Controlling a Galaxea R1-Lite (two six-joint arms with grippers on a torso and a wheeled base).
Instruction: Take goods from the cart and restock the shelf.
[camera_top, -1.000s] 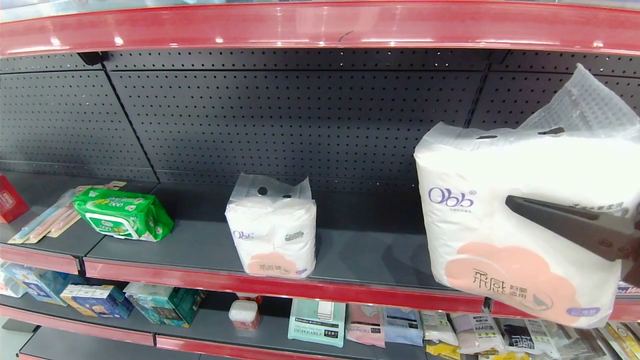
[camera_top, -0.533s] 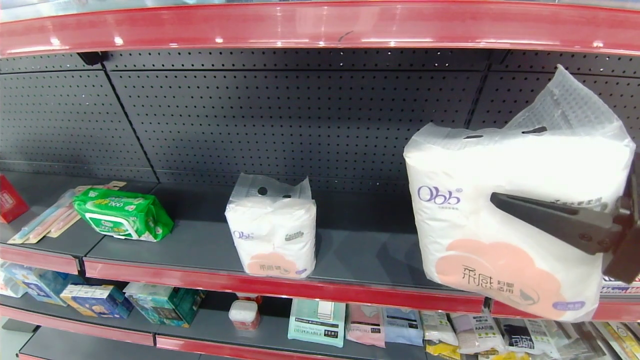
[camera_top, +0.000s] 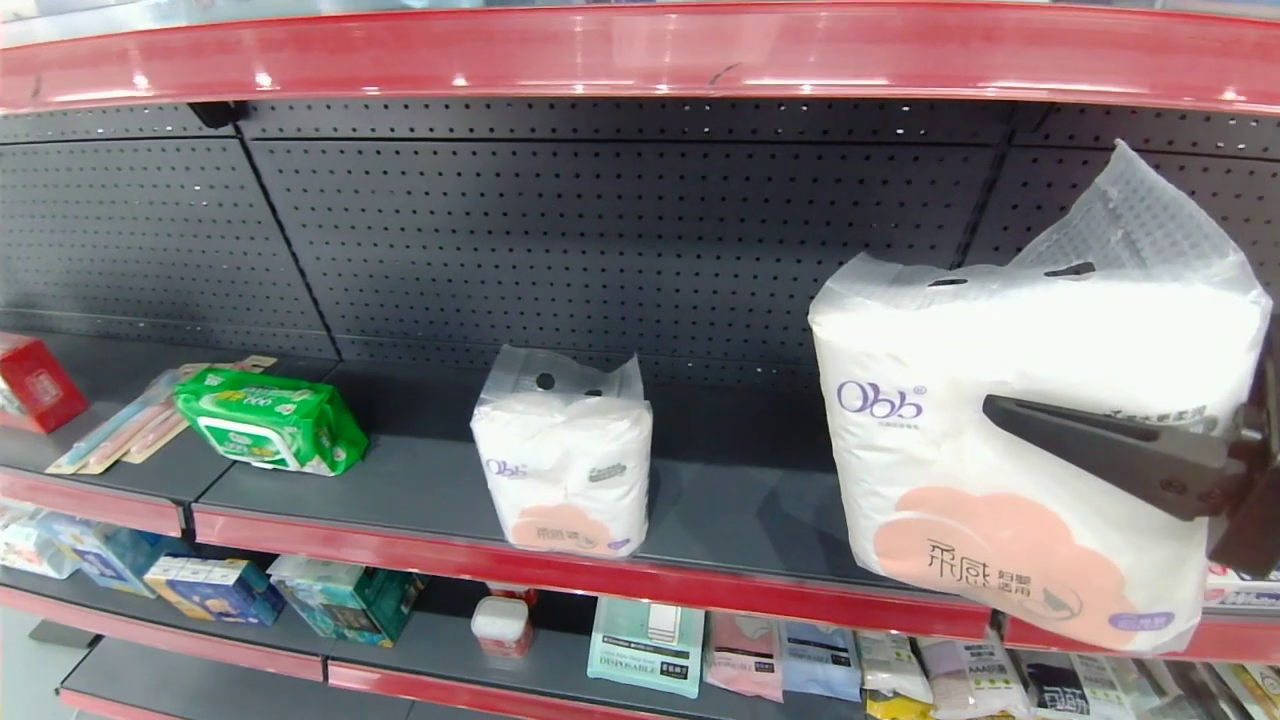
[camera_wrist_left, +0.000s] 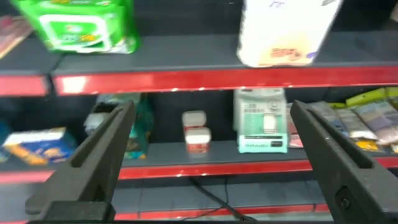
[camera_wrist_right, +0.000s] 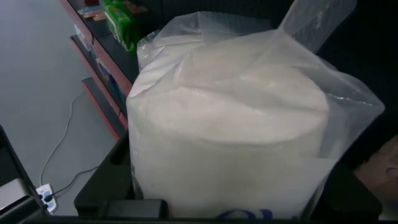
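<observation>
My right gripper (camera_wrist_right: 230, 202) is shut on a white tissue pack (camera_top: 1030, 440) with a peach cloud print. It holds the pack upright in front of the right part of the grey shelf (camera_top: 420, 490), just above its red front edge. One dark finger (camera_top: 1100, 445) crosses the pack's front; the other is hidden behind it. The held tissue pack (camera_wrist_right: 230, 124) has its loose plastic top sticking up. A matching tissue pack (camera_top: 565, 470) stands on the shelf to the left. My left gripper (camera_wrist_left: 211, 155) is open and holds nothing, lower down before the shelves.
A green wipes pack (camera_top: 270, 430), toothbrush cards (camera_top: 130, 425) and a red box (camera_top: 35, 385) lie on the shelf's left part. The shelf between the two tissue packs is bare. The lower shelf (camera_top: 560, 670) holds several boxed and bagged goods. A red upper shelf edge (camera_top: 640, 50) runs overhead.
The held tissue pack has moved a little left. The head camera has shifted, so the shelf goods sit slightly further right in the picture.
</observation>
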